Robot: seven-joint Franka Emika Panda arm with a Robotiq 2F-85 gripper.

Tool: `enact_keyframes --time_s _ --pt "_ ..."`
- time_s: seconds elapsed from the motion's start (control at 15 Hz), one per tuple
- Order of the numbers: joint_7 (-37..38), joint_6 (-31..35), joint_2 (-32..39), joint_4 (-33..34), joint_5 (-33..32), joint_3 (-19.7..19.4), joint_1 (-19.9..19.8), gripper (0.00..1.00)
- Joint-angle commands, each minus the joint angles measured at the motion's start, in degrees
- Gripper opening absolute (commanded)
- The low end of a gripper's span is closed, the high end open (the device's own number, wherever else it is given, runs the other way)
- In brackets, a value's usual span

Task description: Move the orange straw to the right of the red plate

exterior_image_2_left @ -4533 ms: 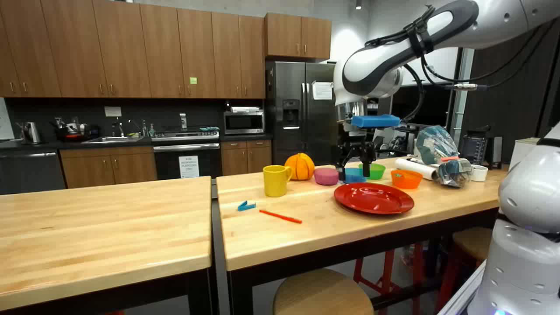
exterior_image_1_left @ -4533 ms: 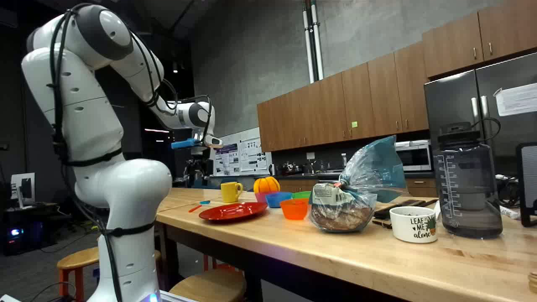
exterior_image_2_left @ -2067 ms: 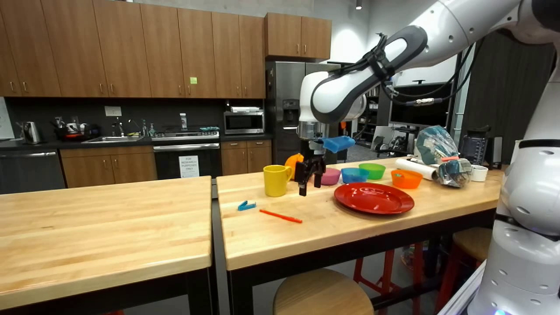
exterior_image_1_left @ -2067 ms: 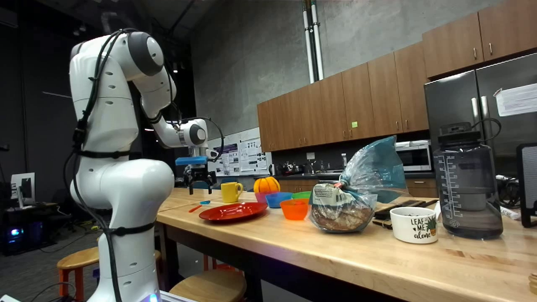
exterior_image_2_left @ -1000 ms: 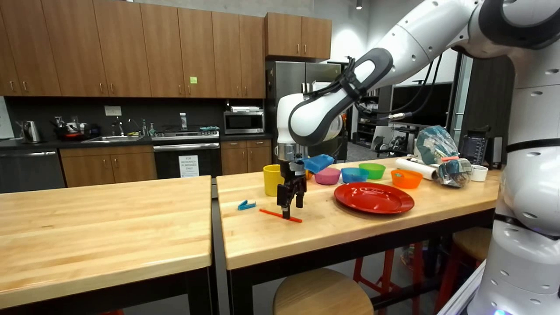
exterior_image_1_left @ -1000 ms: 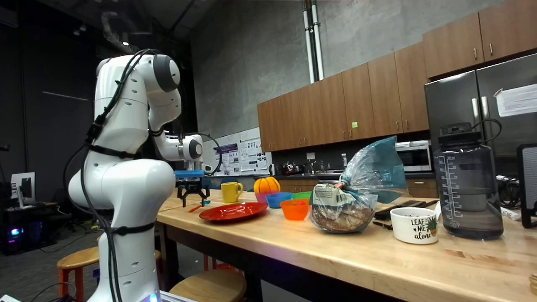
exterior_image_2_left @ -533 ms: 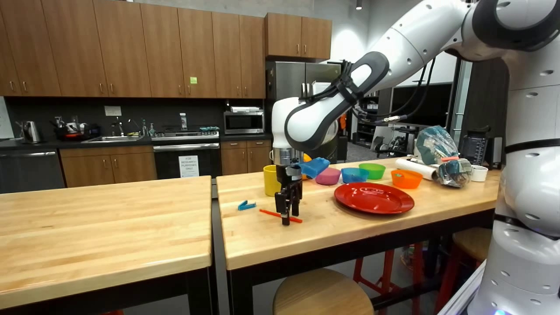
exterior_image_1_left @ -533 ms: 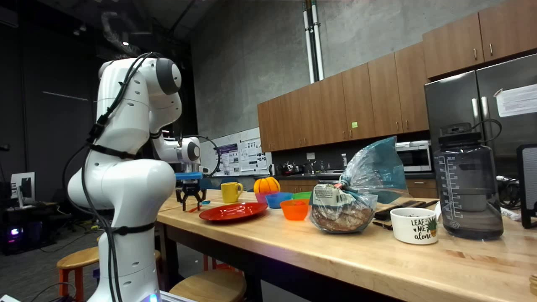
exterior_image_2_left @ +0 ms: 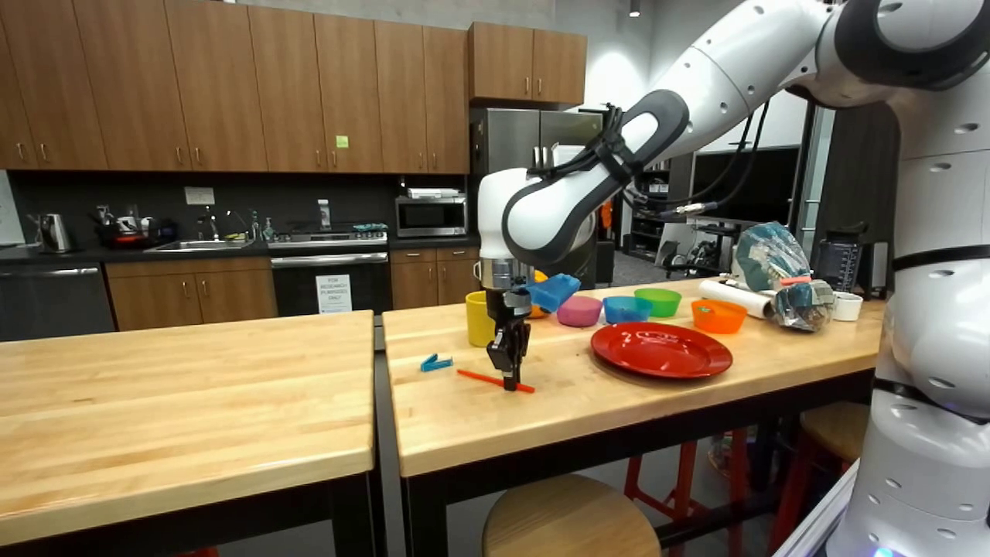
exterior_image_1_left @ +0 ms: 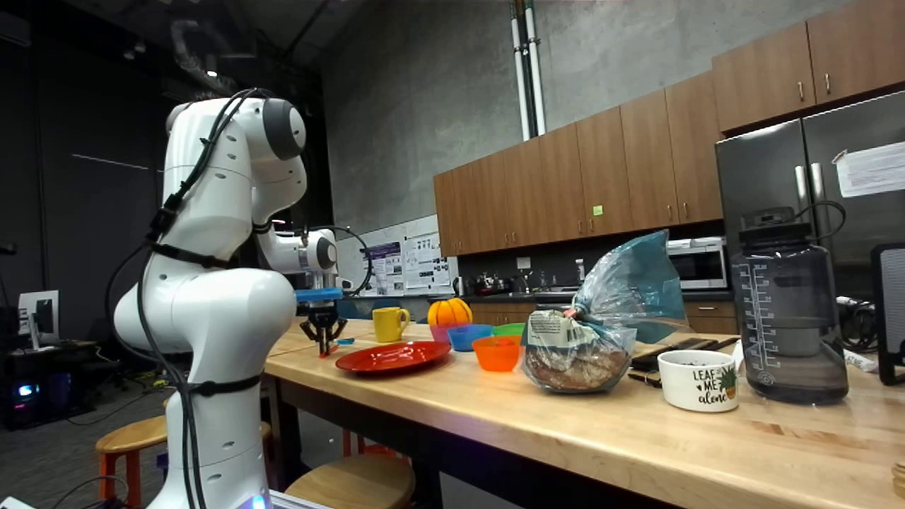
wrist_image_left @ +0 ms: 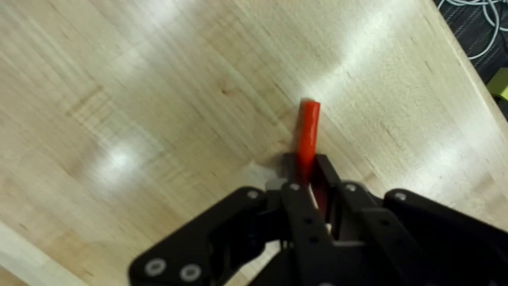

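1. While the gripper (wrist_image_left: pixel 306 162) is pointing down over the wooden table (exterior_image_2_left: pixel 588 418), it is holding the orange straw (wrist_image_left: pixel 309 135) between its fingertips.
2. Its jaws are standing nearly together, pressing on the straw from both sides and leaving only about its thickness between them.
3. In an exterior view the straw is extending to either side of the fingertips, low over the table; whether it is touching the wood, I cannot tell.
4. In both exterior views the red plate (exterior_image_2_left: pixel 661 352) is resting to the picture's right of the straw, apart from it.
5. Near the straw's left-hand end in an exterior view, a small blue object (exterior_image_2_left: pixel 436 363) is lying.
6. Beyond the straw, a yellow mug (exterior_image_1_left: pixel 387 324) is standing upright.
7. Near the plate, a pink cup (exterior_image_2_left: pixel 579 312), a blue cup (exterior_image_2_left: pixel 627 310), a green cup (exterior_image_2_left: pixel 659 303) and an orange cup (exterior_image_2_left: pixel 718 318) are sitting.
8. Farther along, a plastic bag (exterior_image_1_left: pixel 580 360) and a white bowl (exterior_image_1_left: pixel 698 382) are resting.
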Motion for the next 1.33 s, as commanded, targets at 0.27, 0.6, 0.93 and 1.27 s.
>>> enact_keyframes --time_s 0.27,0.6,0.93,1.27 --pt "1.59 -1.64 -3.85 -1.72 0.87 -2.17 -1.78 0.03" --pt "2.68 -2.53 -9.48 -5.18 3.53 -4.54 -4.37 0.03" --pt "6.42 -3.14 -15.64 -11.02 4.13 -7.36 -7.36 0.03" --pt "7.95 -3.51 -21.64 -16.87 3.49 -10.70 -11.03 0.03"
